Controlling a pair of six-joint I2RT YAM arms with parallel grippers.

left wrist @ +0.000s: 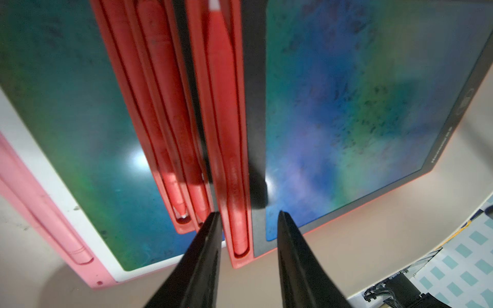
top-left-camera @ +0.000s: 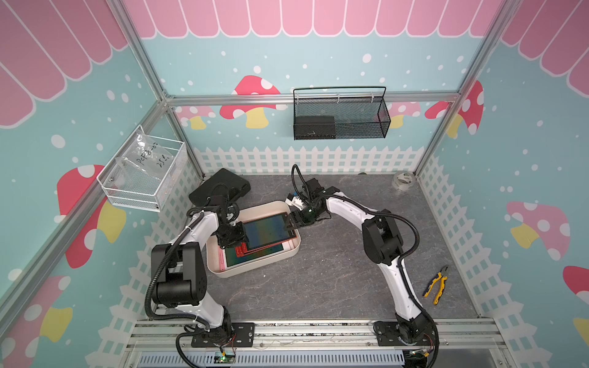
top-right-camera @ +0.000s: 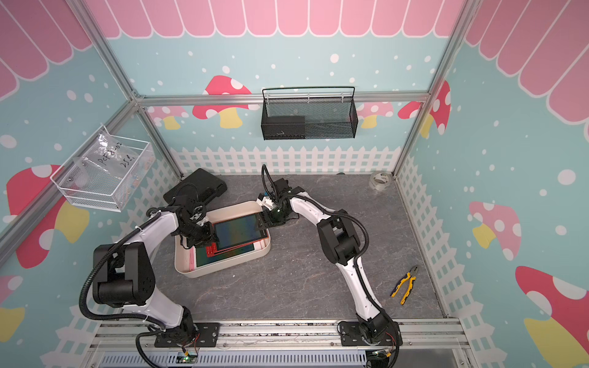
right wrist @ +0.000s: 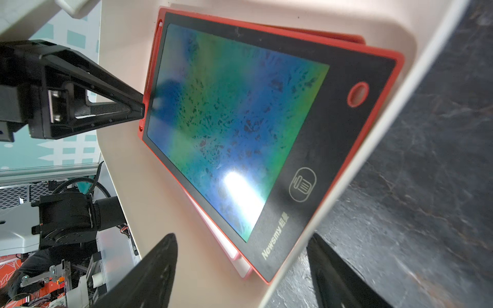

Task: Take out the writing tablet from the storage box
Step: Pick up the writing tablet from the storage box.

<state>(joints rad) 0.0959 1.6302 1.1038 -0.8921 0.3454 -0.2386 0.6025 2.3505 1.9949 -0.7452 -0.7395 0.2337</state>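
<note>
I see the storage box [top-left-camera: 267, 208] on the tabletop [top-left-camera: 334, 274], with a pile of tablets [top-left-camera: 255, 256] in it. The red writing tablet [top-left-camera: 266, 230] lies on top, a bit crooked. My left pincer [left wrist: 248, 212] is narrow, with its tips on either side of the tablet's red pen edge. I cannot tell if it grips. My right pincer [right wrist: 242, 235] is wide, one tip inside the box wall and one outside. Grey tabletop runs from the box to the pliers [top-left-camera: 437, 284].

A: Both top views look bright and evenly lit from above, with soft shadows under the arms on the desk [top-left-camera: 318, 280].
B: The wrist views are worse: white glare on the writing tablet [right wrist: 240, 125], blurred jaws, stretched edges.
</note>
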